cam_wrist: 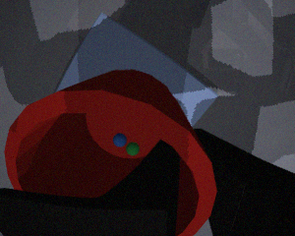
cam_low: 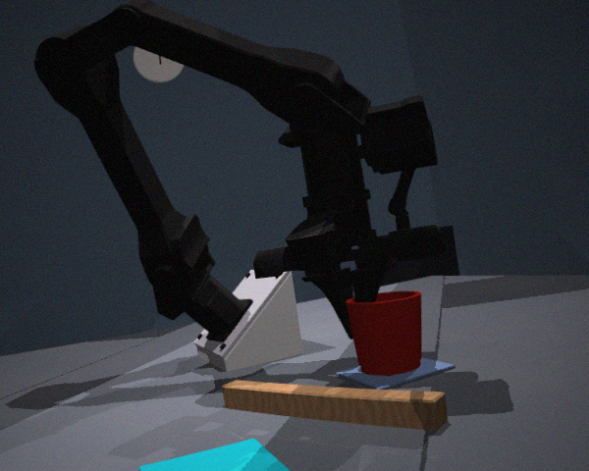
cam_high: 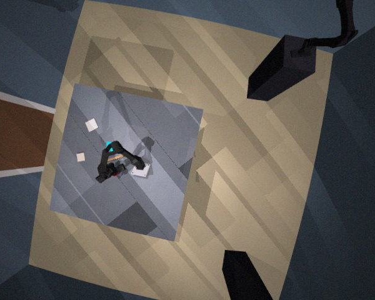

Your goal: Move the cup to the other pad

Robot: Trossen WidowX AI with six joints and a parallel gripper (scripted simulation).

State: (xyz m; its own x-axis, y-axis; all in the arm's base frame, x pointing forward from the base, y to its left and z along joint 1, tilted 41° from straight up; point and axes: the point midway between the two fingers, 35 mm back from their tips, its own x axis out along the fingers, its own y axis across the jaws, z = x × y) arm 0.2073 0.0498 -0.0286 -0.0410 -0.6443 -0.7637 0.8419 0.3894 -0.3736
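A red cup (cam_low: 386,329) (cam_wrist: 69,151) stands upright on a grey-blue pad (cam_low: 437,366) (cam_wrist: 122,53). A blue marble (cam_wrist: 120,140) and a green marble (cam_wrist: 132,149) lie at its bottom. My gripper (cam_low: 354,304) (cam_wrist: 183,138) is down on the cup's near rim, one finger inside and one outside, shut on the cup wall. From above the arm hides most of the cup; only a red sliver (cam_high: 116,174) shows. A cyan pad (cam_low: 218,456) (cam_high: 108,144) lies apart from it, beyond a wooden bar (cam_low: 330,402) (cam_high: 115,157) that lies between the two pads.
The arm's white wedge-shaped base (cam_low: 264,324) (cam_high: 140,170) stands beside the cup. Two small pale squares (cam_high: 91,124) (cam_high: 80,157) lie on the grey tabletop (cam_high: 162,206). Two black boxes (cam_high: 281,72) (cam_high: 242,274) stand on the wooden floor further off.
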